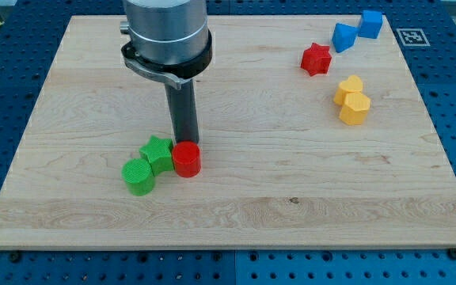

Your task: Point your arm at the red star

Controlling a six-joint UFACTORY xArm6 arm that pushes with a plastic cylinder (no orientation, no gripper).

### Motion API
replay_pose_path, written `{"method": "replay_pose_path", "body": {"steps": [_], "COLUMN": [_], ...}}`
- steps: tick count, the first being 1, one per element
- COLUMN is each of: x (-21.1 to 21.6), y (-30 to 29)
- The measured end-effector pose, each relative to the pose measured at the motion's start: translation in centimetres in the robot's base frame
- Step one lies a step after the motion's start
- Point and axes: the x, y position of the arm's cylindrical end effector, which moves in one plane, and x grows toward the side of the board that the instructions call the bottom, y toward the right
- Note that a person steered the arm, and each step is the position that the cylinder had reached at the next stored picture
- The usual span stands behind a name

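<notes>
— Where is my tip (pixel 185 143) right now?

— Low in the left half of the frame, just behind the red cylinder (pixel 186 159). The cylinder hides the very end of the rod, so whether they touch I cannot say for sure — they look to be touching or all but. To the cylinder's left sits the green star (pixel 157 153), and below-left of that the green cylinder (pixel 138 176); the three are bunched together.

— And the red star?

— The red star (pixel 316 58) lies in the upper right of the frame, well apart from the tip, on the wooden board (pixel 244 214). Just beside it, further up and right, are two blue blocks (pixel 358 31), one a cube, the other of a shape I cannot quite make out. Below it sit two yellow blocks (pixel 351 100), touching each other.

— Anything held?

— Nothing; the arm ends in a plain rod, with no hand to spread or pinch.

— So which step is this?

— By my reckoning the approach is not yet begun. The next move calls for a long diagonal sweep up and to the right, clearing the red cylinder first, and stopping short of the star without nudging the blue or yellow blocks.
</notes>
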Motion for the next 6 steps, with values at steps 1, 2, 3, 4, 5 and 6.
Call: {"method": "replay_pose_path", "body": {"steps": [1, 2, 3, 4, 5, 6], "x": [-0.4, -7.4, -15.4, -22.2, -24.3, -24.3], "y": [0.0, 0.0, 0.1, 2.0, 7.9, 14.8]}}
